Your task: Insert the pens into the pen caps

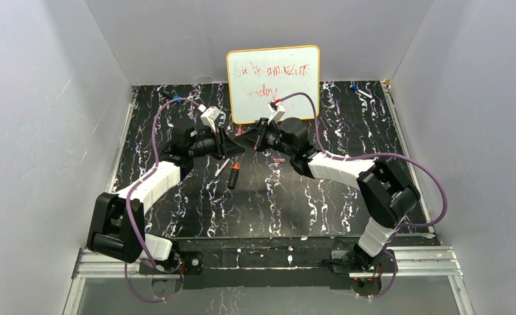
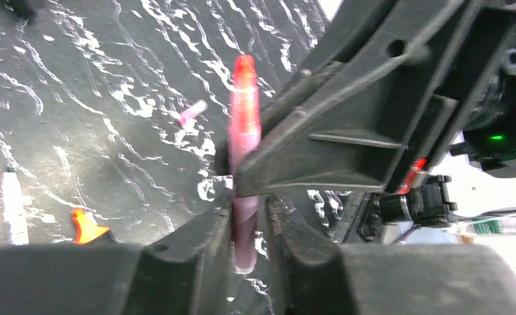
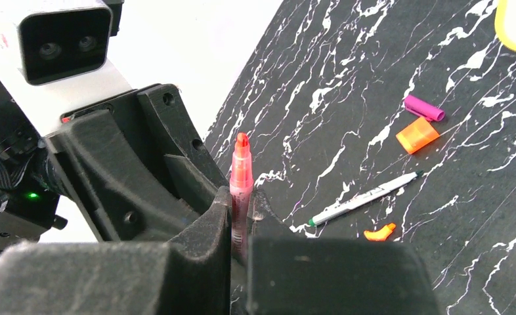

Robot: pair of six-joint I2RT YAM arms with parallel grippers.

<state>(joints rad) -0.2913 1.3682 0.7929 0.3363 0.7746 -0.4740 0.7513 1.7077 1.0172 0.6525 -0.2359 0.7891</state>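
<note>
Above the black marbled counter [image 1: 275, 203], the left hand [image 2: 247, 203] was held slightly apart around the pink pen [image 3: 241, 167], which was clamped in the right hand [image 3: 241, 200]. Carried by that one grip, the pen could be twisted askew if pressed into the magenta cap [image 3: 424, 107] off-centre.

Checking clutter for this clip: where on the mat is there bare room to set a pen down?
Bare: the near half of the mat, on the near side of the black marker. Crowded: in front of the whiteboard, where the left gripper and right gripper meet, with a slim pen and pink cap nearby.
</note>
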